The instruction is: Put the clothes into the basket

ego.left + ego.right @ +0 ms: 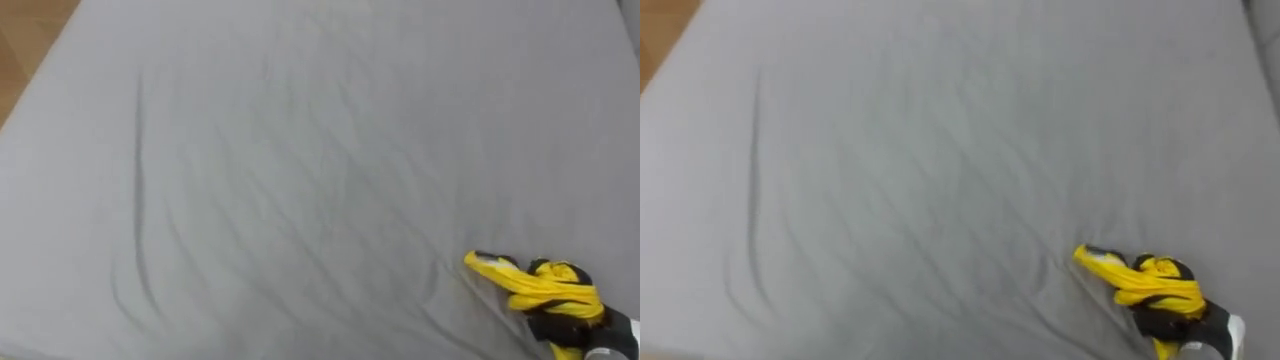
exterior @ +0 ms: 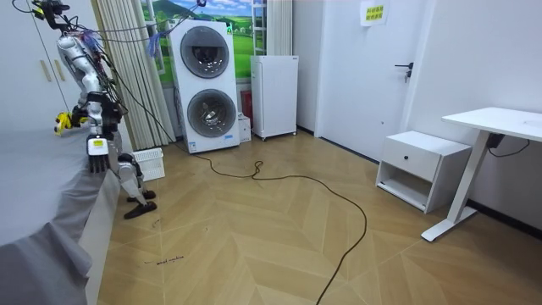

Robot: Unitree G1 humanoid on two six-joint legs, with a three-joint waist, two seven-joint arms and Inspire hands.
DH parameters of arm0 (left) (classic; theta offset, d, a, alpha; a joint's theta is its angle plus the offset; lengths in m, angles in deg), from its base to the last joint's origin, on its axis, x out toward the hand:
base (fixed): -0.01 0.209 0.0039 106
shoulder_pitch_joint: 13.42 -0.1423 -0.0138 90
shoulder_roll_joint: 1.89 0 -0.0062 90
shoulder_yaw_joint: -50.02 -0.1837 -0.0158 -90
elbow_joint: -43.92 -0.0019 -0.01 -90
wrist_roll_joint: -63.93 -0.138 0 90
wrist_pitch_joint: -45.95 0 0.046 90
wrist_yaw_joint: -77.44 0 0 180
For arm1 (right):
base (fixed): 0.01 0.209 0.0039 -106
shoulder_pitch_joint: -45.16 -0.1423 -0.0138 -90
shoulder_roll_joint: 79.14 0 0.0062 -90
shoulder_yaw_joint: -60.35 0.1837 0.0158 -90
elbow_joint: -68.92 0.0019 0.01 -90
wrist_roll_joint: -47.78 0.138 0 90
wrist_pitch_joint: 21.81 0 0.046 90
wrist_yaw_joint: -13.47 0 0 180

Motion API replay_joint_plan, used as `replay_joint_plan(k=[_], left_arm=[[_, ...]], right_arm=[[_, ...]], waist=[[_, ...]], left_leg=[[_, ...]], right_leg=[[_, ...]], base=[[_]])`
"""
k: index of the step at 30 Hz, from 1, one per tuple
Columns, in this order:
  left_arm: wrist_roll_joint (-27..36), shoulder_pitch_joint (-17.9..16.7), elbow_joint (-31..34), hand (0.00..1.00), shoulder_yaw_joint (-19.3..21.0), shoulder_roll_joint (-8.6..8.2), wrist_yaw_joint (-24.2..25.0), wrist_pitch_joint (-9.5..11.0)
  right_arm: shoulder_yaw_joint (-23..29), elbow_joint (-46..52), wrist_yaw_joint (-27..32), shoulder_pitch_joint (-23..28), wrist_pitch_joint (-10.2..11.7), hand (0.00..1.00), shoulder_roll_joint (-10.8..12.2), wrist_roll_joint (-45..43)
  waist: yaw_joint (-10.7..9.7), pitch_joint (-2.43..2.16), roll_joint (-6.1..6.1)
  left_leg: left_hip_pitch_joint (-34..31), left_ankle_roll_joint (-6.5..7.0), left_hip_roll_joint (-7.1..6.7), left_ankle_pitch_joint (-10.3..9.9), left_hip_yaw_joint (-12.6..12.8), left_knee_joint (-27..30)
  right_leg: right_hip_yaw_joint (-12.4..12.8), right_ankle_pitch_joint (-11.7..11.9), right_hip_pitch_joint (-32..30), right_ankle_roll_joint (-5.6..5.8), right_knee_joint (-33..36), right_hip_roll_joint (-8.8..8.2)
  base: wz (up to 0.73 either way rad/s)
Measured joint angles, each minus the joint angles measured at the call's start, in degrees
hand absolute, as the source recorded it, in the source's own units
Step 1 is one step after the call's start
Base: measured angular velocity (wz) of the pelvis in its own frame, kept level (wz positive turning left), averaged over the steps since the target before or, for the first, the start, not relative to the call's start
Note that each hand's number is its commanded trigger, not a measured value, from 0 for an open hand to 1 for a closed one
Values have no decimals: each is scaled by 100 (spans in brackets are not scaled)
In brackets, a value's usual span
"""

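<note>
A yellow garment point(image 1: 545, 284) is bunched at the lower right of the grey bed sheet point(image 1: 300, 170). My right hand point(image 1: 566, 326) is dark and sits under the cloth, fingers curled round it. One end of the garment point(image 1: 1102, 259) trails onto the sheet. In the room view I stand at the bed's edge point(image 2: 51, 195), facing it, the yellow garment point(image 2: 61, 121) held out over the bed. My left hand point(image 2: 97, 161) hangs down beside me. A white slatted basket point(image 2: 149, 163) stands on the floor behind my feet.
Wooden floor shows past the bed's upper left corner point(image 1: 25, 45). Behind me stand stacked washing machines point(image 2: 207, 85), a white cabinet point(image 2: 275, 95) and a curtain point(image 2: 127, 59). A bedside table point(image 2: 423, 165) and a desk point(image 2: 500, 123) stand at the room view's right.
</note>
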Motion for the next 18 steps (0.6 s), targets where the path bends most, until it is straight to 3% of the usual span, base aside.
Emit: replay_joint_plan(k=[2, 4, 6, 14, 18], left_arm=[[4, -5, 5, 0, 19, -5, -55, -63], [10, -182, 0, 0, 56, -5, -134, -99], [10, -235, 0, 0, 67, -1, -186, -135], [-13, -299, -110, 0, 251, 0, -226, -394], [-175, -420, -105, 0, 328, 3, -248, -485]], right_arm=[[1, 507, -19, 241, 19, 100, 5, 0], [37, 1021, -42, 562, 27, 100, 4, -19], [70, 1166, -51, 668, 23, 100, 4, -22], [724, 2184, -167, 1055, -86, 100, 30, 24], [890, 2322, -181, 1153, -116, 100, 31, 28]], waist=[[-23, -8, -84], [-237, 5, -134], [-324, 18, -155], [-547, 25, -94], [-631, 2, -45]], left_leg=[[204, 0, 9, -2, 188, -50], [426, 12, 4, -24, 284, -48], [529, 18, 12, -35, 347, -48], [819, -1, 102, -97, 724, -167], [926, 3, 208, -201, 779, -206]], right_leg=[[199, 1, 93, 2, 1, 32], [280, 0, 333, 16, -67, 25], [421, -4, 370, 21, -64, 19], [842, -4, 398, 15, 35, 140], [1082, 21, 402, -21, 52, 261]], base=[[-48], [-20], [-12], [-18], [-24]])
